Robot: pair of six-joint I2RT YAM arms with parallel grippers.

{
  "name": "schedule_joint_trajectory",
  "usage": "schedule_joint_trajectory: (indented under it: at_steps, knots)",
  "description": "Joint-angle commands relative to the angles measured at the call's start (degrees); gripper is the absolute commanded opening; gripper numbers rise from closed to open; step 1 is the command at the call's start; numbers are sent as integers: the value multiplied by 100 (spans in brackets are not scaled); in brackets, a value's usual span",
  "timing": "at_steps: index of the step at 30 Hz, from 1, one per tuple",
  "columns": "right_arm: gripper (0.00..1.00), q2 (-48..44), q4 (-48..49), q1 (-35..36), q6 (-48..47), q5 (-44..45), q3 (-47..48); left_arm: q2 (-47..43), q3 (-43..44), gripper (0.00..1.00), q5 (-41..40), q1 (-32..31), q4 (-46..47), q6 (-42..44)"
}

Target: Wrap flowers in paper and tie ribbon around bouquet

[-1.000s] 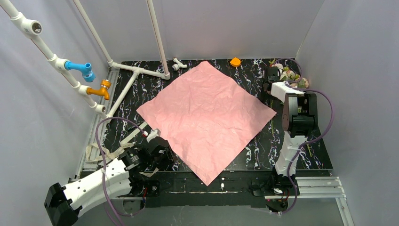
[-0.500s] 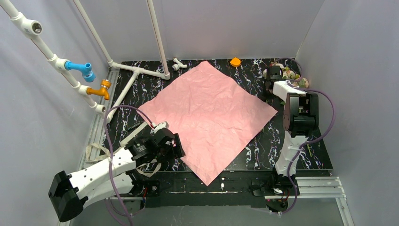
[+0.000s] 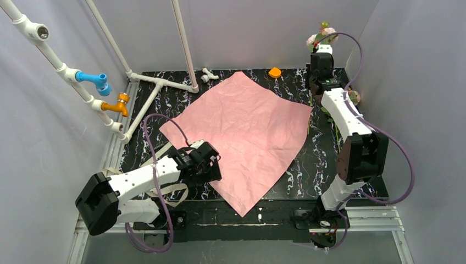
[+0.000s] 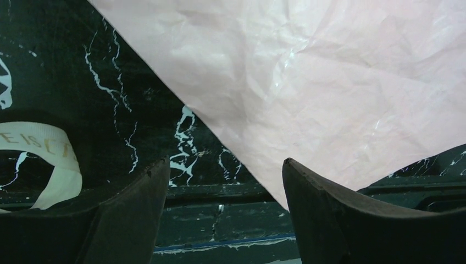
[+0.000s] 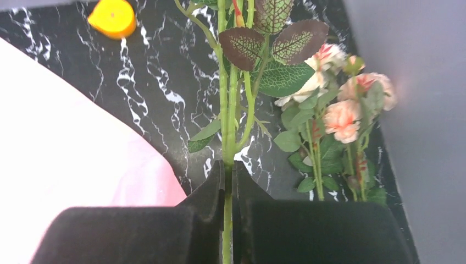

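My right pincer [image 5: 227, 175] has just clamped shut on a few stems of the flowers [image 5: 228, 104] and lifted them from the far right corner. Their blooms now ride high against the back wall (the other roses [image 5: 343, 113] lie on the table [image 3: 159, 107] by the right wall).

The paper [image 3: 247, 132] lies pink side up mid-table. Its right corner reaches less far than a moment ago, though I cannot tell whether it was dragged or folded.

My left pincer [image 4: 225, 160] has come forward to the sheet's near-left edge, jaws wide and holding nothing. The ribbon [image 4: 52, 148] lies limp just left of it.

I judge that wrapping has only begun. The stems must still cross to the sheet, and a second trip seems likely.
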Motion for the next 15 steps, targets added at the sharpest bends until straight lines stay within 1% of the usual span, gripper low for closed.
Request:
schedule_joint_trajectory:
  at_steps: [1,6,9,12,15]
  knots:
    - [1,-413,-60,29,-163,395,294,441,496,72,-428,-33,-351,-30]
    - [1,-664,-134,115,-345,846,348,914,763,71,-806,-35,-709,-138]
    - [1,-836,-136,117,-407,1125,472,1006,767,72,-994,-20,-737,-139]
    - [1,-948,-199,116,-410,1120,715,1110,773,76,-1075,8,-586,24]
    - [1,-1043,-252,124,-251,804,801,1361,899,83,-1054,87,-470,233]
